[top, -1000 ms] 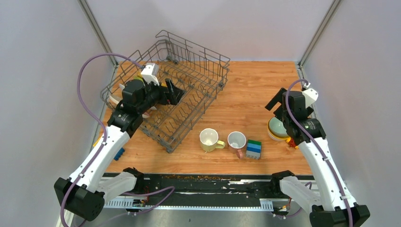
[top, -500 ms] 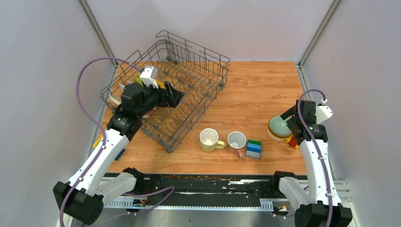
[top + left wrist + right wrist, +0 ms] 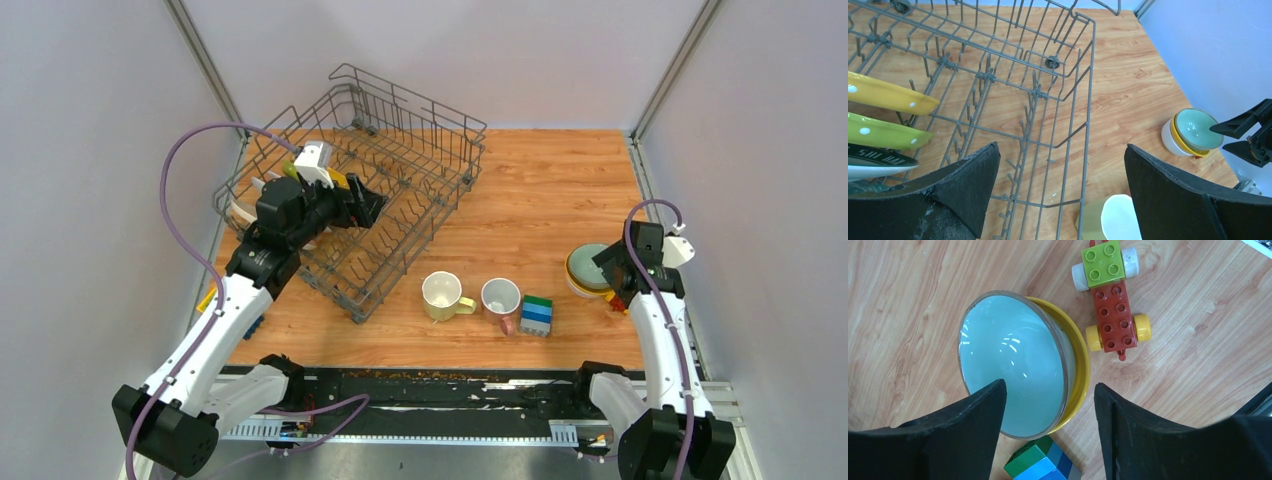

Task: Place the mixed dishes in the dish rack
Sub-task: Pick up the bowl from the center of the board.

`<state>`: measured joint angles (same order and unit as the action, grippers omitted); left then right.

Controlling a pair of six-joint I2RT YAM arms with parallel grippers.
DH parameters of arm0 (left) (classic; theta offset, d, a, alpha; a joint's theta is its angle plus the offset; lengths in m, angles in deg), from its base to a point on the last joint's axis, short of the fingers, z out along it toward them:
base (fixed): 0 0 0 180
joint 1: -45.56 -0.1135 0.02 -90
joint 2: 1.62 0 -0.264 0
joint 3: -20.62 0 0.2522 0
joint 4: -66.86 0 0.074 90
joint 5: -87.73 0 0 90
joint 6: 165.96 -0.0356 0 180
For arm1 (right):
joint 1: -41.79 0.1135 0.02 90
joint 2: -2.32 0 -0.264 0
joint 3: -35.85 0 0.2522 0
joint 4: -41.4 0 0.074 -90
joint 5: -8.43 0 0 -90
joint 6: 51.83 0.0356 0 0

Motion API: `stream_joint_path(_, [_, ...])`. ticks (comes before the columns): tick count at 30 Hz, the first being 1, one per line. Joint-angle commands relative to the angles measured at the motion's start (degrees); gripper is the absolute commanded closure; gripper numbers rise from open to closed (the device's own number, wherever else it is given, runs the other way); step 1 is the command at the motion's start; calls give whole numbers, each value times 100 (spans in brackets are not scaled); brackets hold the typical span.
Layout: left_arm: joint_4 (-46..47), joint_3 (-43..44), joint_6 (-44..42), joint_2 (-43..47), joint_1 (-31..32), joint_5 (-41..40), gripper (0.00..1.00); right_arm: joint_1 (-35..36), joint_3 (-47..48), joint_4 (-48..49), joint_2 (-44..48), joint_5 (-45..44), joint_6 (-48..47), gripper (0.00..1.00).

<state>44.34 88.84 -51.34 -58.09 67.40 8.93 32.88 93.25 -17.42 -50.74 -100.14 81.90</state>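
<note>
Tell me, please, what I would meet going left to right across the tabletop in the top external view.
The dish rack → pale yellow mug → pink-handled mug → green-blue blocks → stacked bowls.

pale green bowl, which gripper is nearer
Right. The right gripper straddles the rim of the pale green bowl; the left gripper is far off over the dish rack.

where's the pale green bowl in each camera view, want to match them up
Top external: the pale green bowl sits at the right side of the table, about mid-height.
Left wrist: far right, mid-height.
Right wrist: centre-left, filling much of the picture.
Shared landmark: the yellow bowl nested under it shows in all three.
</note>
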Motion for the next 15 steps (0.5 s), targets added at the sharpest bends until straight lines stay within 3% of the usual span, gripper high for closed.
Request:
stream_joint_path(1, [89, -31, -133, 127, 13, -83, 0, -35, -46, 372, -33, 76, 112, 36])
stream_joint_path(13, [181, -94, -65, 49, 13, -60, 0, -41, -248, 505, -7, 16, 53, 51])
stream_joint_path(15, [215, -97, -43, 26, 13, -31, 0, -41, -258, 512, -3, 29, 15, 59])
